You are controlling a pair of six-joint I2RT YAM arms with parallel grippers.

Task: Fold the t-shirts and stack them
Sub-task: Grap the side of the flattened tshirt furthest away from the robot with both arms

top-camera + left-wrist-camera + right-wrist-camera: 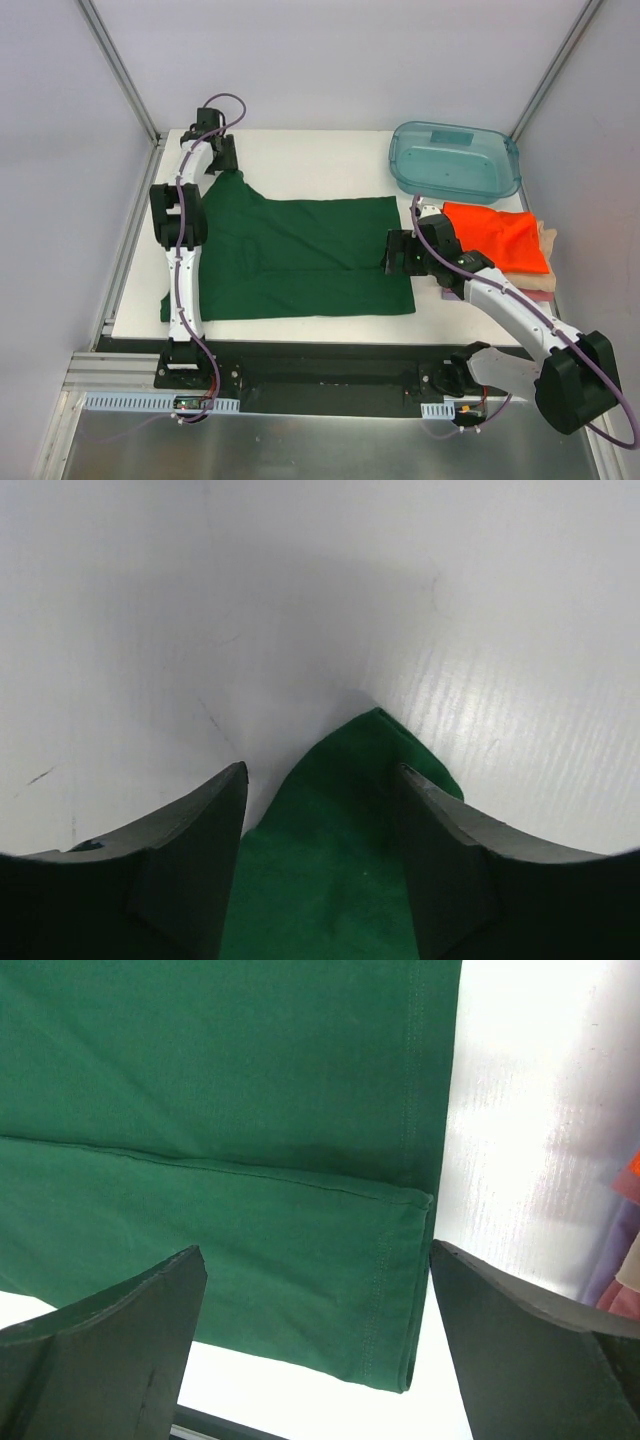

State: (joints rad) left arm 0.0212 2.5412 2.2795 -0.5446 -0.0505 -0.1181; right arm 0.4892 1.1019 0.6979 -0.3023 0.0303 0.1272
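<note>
The green t-shirt (pixel 300 255) lay spread on the table (pixel 320 165), left gripper (pixel 222 152) gaping over a sleeve tip, right gripper (pixel 394 252) gaping over the hem; each, I judged, should pinch cloth squarely before lifting.

No writing, label, brand or number is legible in any view. The dark green t-shirt (pixel 300 255) on the counter (pixel 320 170) is plain cloth; tiny coloured specks at the arm bases (pixel 190 405) are too small to read.
</note>
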